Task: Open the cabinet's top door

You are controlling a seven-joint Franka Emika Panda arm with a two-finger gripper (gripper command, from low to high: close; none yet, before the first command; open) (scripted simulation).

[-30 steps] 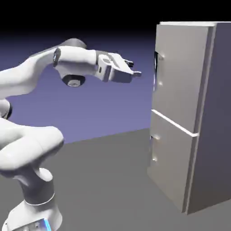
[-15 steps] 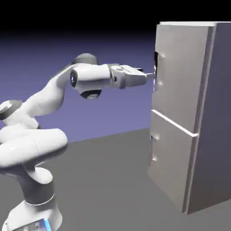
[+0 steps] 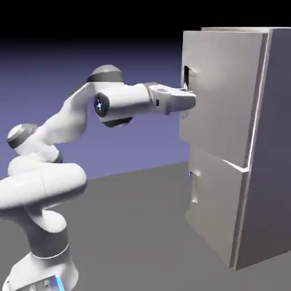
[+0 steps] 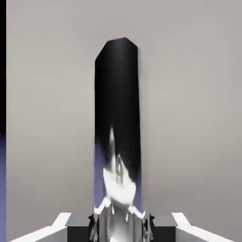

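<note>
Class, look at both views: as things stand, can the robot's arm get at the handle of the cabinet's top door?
Probably yes: the gripper is already at the top door, its jaws shut on the dark handle, and nothing stands between them.

A computer-rendered simulation scene, not a real room. A smooth, flat grey floor (image 3: 131, 227) runs back to a plain blue-violet backdrop (image 3: 51, 62) that fades to black at the top, with no walls, windows or furnishings. A glossy white robot arm (image 3: 62, 131) and a plain, untextured light-grey cabinet (image 3: 250, 153), shaped like a simple box, are the only objects, all with clean, evenly shaded surfaces
</note>
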